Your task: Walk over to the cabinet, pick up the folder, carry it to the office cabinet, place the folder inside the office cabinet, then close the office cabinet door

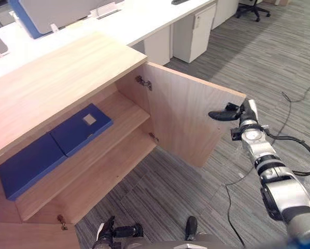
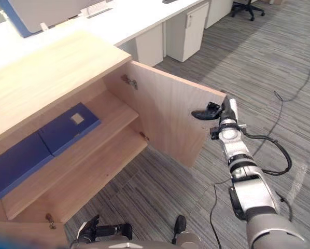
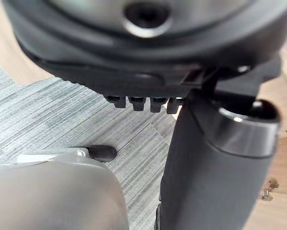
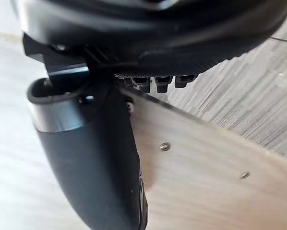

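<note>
A light wood cabinet [image 1: 56, 78] stands with its door [image 1: 191, 119] swung wide open. On its upper shelf lie two flat blue folders side by side: one with a white label [image 1: 81, 129] and a plain one [image 1: 28, 166]. My right hand [image 1: 233, 111] is at the door's free edge. Its thumb [image 4: 95, 158] rests on the door's inner face [image 4: 206, 167] and its open fingers reach past the edge, not pinching the panel. My left hand [image 1: 116, 232] hangs low near the carpet, fingers relaxed and holding nothing.
The lower shelf [image 1: 108, 176] holds nothing. White desks with a drawer pedestal [image 1: 194, 31] run along behind the cabinet, and an office chair [image 1: 251, 6] stands at the far right. Grey striped carpet [image 1: 196, 202] lies in front of the cabinet.
</note>
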Robot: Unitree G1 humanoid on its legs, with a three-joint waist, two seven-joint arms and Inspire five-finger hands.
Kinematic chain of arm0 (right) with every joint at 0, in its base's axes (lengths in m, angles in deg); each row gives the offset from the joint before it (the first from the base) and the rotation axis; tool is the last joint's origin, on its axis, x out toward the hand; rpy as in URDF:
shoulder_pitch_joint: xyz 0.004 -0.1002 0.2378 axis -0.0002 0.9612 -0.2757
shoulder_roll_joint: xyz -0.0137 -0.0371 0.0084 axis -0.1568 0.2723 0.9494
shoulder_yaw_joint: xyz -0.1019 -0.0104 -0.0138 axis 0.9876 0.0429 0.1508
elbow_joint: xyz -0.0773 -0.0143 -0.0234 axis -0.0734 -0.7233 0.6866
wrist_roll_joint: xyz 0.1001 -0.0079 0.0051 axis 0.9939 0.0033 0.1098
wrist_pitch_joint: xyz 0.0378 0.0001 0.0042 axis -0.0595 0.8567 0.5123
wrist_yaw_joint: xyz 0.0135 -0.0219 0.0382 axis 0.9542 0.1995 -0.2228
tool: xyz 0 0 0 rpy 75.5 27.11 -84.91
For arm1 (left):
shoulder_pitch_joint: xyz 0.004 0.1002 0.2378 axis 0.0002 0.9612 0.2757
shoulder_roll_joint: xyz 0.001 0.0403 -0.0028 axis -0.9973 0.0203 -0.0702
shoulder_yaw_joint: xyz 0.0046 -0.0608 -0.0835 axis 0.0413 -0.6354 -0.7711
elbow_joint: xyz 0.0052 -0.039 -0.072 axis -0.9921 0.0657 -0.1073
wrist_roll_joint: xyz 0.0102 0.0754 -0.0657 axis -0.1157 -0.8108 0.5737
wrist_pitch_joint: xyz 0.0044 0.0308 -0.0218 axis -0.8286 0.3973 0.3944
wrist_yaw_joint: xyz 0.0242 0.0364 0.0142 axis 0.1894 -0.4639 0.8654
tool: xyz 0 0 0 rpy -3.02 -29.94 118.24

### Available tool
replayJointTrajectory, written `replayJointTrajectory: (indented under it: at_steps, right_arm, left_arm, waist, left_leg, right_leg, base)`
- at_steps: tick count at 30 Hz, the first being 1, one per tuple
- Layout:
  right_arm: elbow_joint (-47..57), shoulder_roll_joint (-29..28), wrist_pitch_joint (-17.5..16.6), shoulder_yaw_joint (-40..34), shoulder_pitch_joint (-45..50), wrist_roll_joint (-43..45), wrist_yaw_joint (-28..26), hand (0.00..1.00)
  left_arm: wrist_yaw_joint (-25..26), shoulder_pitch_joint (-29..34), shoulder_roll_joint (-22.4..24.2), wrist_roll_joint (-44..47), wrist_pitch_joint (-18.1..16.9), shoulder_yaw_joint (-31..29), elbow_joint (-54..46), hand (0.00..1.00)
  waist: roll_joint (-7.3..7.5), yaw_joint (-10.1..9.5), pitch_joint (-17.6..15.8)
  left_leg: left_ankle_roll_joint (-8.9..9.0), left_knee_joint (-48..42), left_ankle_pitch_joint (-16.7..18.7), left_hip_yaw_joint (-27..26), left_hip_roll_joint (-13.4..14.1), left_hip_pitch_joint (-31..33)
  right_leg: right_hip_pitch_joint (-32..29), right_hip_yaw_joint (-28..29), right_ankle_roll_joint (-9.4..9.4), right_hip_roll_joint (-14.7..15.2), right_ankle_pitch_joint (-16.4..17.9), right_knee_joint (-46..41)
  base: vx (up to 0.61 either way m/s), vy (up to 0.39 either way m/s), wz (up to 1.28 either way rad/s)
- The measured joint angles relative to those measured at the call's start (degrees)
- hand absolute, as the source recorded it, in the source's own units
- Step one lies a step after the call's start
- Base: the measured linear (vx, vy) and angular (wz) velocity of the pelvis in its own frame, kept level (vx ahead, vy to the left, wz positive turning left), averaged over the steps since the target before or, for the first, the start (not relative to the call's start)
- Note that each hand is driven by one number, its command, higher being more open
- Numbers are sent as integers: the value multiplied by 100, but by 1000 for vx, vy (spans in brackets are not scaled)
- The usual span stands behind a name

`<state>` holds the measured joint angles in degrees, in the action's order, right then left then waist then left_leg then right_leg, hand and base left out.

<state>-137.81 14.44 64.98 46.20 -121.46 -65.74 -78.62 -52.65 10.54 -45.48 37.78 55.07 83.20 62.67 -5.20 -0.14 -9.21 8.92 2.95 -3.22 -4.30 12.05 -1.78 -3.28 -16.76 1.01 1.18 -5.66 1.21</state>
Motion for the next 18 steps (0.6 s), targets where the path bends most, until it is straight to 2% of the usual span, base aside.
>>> replayJointTrajectory:
  at_steps: [1, 2, 5, 6, 7, 9, 12, 15, 17, 18]
  right_arm:
    - [501, 350, -5, 747, 199, -19, -258, 100]
    - [760, 542, -10, 1131, 299, -45, -423, 100]
    - [1953, 1255, -17, 2729, 711, -102, -1520, 100]
    - [2389, 1386, -16, 3225, 830, -152, -2024, 100]
    - [2619, 1438, -10, 3460, 901, -158, -2272, 100]
    - [3341, 1434, -11, 4091, 1121, -196, -3176, 100]
    - [3849, 1223, -108, 4656, 1476, -574, -4065, 100]
    - [3901, 1175, -118, 4642, 1682, -922, -4365, 100]
    - [3895, 1203, -107, 4377, 1779, -1161, -4352, 100]
    - [3888, 1219, -96, 4037, 2051, -1347, -4286, 100]
  left_arm:
    - [-50, 8, -42, -44, 0, 59, 23, 100]
    - [-88, -1, -54, -99, 0, 69, 44, 100]
    - [-254, -141, -81, -226, -5, 94, 122, 100]
    - [-316, -176, -83, -273, -12, 88, 130, 100]
    - [-352, -210, -88, -312, -19, 83, 159, 100]
    - [-442, -321, -85, -389, -32, 45, 276, 100]
    - [-492, -374, -56, -445, -34, -113, 297, 100]
    - [-491, -385, -75, -453, -8, -401, 337, 100]
    - [-490, -430, -146, -493, 2, -453, 336, 100]
    - [-496, -459, -214, -592, 5, -450, 332, 100]
  waist:
    - [4, 79, 2]
    - [9, 95, 5]
    - [49, 134, 59]
    - [78, 136, 82]
    - [98, 133, 93]
    - [138, 100, 130]
    - [159, -30, 143]
    - [243, -90, 151]
    - [345, -96, 103]
    - [451, -104, 96]
  left_leg:
    - [28, -69, 54, -45, 43, -10]
    - [35, -110, 82, -90, 69, -21]
    - [113, -300, 187, -156, 261, -4]
    - [127, -410, 232, -160, 353, 42]
    - [130, -448, 234, -158, 382, 66]
    - [128, -548, 233, -162, 484, 104]
    - [117, -690, 226, -162, 547, 145]
    - [86, -1089, 239, -157, 540, 345]
    - [-60, -1480, 264, -184, 541, 521]
    - [-319, -1775, 249, -376, 554, 669]
  right_leg:
    - [7, 46, -9, -56, 13, 3]
    - [11, 90, -21, -86, 21, 3]
    - [35, 163, -118, -253, 92, 4]
    - [36, 166, -169, -337, 127, 7]
    - [36, 161, -210, -368, 155, 6]
    - [39, 127, -278, -473, 201, -7]
    - [55, 86, -394, -527, 274, -109]
    - [62, -22, -450, -490, 393, -316]
    - [132, -168, -466, -428, 492, -412]
    - [248, -371, -459, -354, 601, -454]
  base:
    - [-3, -22, -36]
    - [8, -42, -35]
    - [20, -50, -17]
    - [30, -70, -3]
    - [42, -71, 1]
    - [74, -82, 7]
    - [83, -39, 7]
    - [50, -24, 19]
    - [-39, -24, 50]
    - [-81, -32, 91]
